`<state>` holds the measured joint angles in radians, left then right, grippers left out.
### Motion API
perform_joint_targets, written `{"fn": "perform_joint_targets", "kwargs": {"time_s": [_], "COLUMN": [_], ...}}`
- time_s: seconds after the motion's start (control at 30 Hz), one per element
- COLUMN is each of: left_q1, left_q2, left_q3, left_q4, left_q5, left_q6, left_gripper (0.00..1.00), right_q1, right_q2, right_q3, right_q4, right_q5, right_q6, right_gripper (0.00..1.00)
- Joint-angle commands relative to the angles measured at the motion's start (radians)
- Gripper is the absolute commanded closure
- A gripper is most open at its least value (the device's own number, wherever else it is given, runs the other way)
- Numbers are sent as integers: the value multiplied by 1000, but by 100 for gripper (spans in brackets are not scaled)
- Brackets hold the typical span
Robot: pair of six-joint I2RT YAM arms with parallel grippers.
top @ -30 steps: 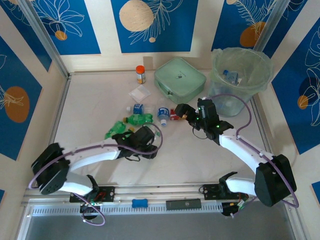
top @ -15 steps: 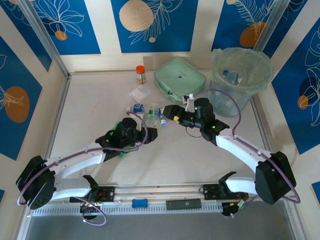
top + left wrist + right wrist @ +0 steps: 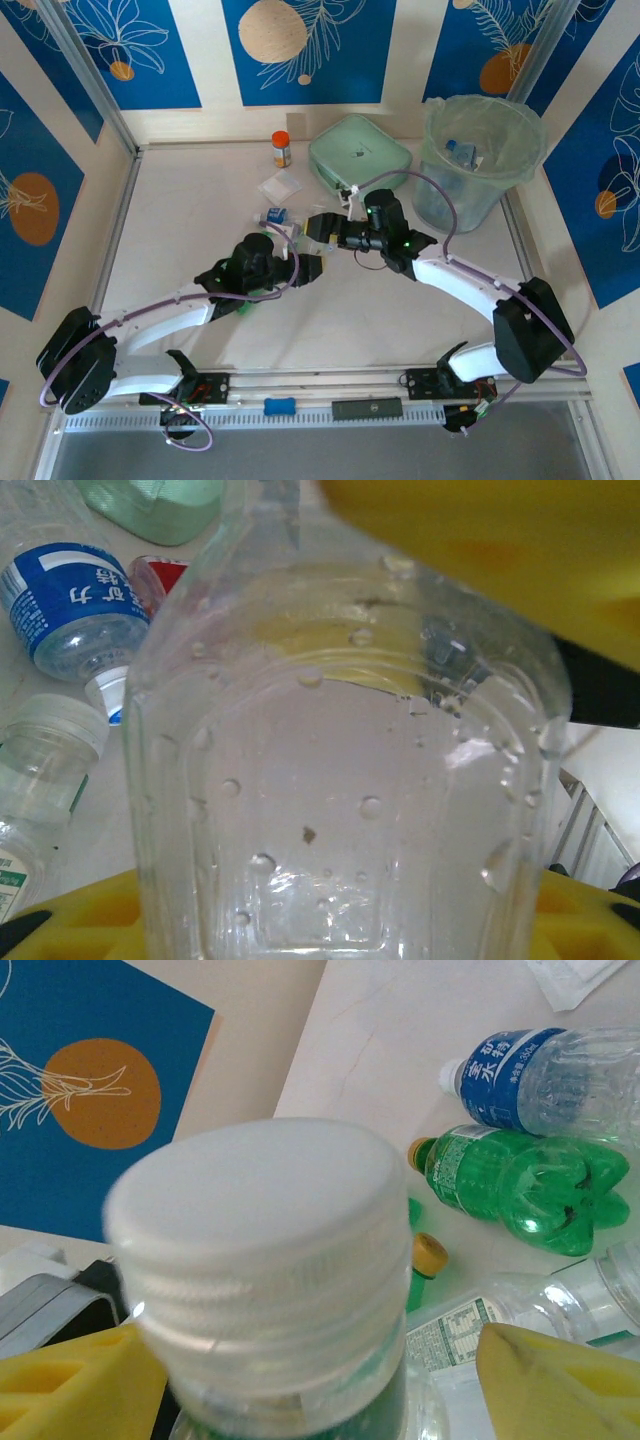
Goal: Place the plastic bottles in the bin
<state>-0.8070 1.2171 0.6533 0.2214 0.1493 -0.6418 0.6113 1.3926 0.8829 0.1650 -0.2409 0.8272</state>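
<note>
My left gripper is shut on a clear plastic bottle; its wet wall sits between the yellow fingers. Just right of it, my right gripper stands open around a white-capped bottle with a green label. The left finger is against that bottle and the right finger stands off it. More bottles lie around: a blue-labelled one, a green one, a red-labelled one. The bin stands at the far right with a blue-labelled bottle inside.
A mint-green square case lies left of the bin. An orange-capped jar and a clear plastic packet sit at the back. Both arms meet over the bottle cluster at the table's middle. Tall walls frame the table.
The right gripper moved left into the bottle cluster and its jaws narrowed around the white-capped bottle. The left gripper shifted up and toward the back, still holding the clear bottle.
</note>
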Motion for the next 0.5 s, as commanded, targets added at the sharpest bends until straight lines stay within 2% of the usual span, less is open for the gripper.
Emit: {"fn": "perform_joint_targets", "kwargs": {"time_s": [0.0,0.23,0.47], "left_q1": [6,7,6], "left_q2": [2,5,2], "left_q3": [23,26,21], "left_q4": [29,16,22], "left_q5": [19,-2,1], "left_q6": [32,42,34], "left_gripper": [53,53,48], "right_q1": [14,34,34], "right_q2": [18,23,19], "right_q3": [31,22,18], "right_q4": [-19,-53,-65], "right_q5": [-32,-11,18], "right_q6": [-22,-25,-28], "right_gripper": [21,24,41]}}
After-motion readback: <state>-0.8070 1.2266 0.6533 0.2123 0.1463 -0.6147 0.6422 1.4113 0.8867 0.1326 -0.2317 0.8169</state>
